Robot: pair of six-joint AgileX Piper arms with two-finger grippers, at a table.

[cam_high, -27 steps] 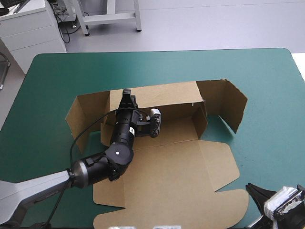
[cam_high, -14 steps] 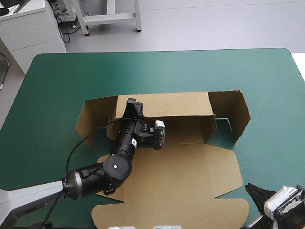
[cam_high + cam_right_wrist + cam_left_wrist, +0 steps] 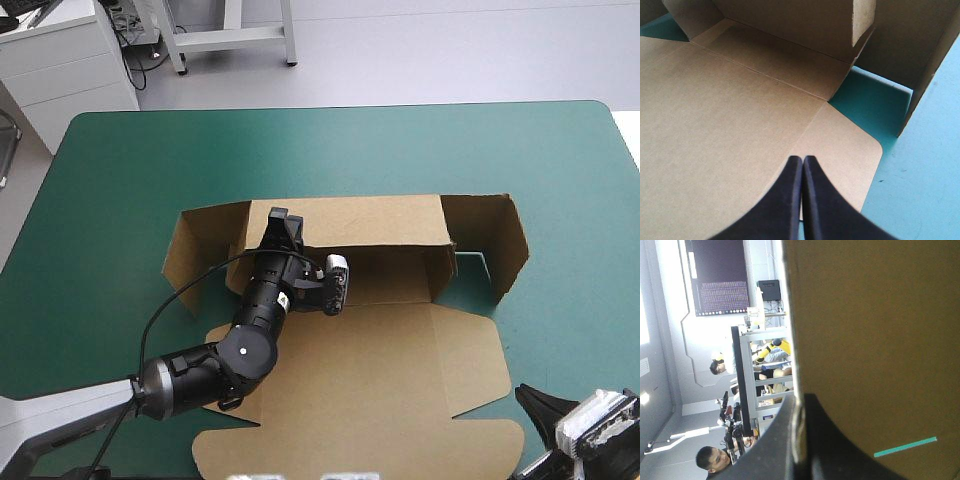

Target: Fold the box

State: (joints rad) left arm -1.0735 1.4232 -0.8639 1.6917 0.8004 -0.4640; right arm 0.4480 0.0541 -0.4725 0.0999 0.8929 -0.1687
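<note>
Left end effector [image 3: 283,222] pinches the box [image 3: 400,320]; right end effector [image 3: 802,161] idle.
The box sits mid-surface [image 3: 120,170]: rear wall [image 3: 370,218] upright at 12 o'clock, 2 side flaps [image 3: 490,240] standing at 9 and 3, lid panel [image 3: 380,400] flat toward 6. The left one is all but closed on the rear wall's top edge; the right, fully closed and empty, hovers by the lid's 5 o'clock corner. The board looks light, stiff, springy at its creases and apt to slide; wall edges look the best hold.

Bare teal-green cover [image 3: 330,150] all round the box [image 3: 400,390], its raised far wall [image 3: 370,218] a barrier mid-table.
</note>
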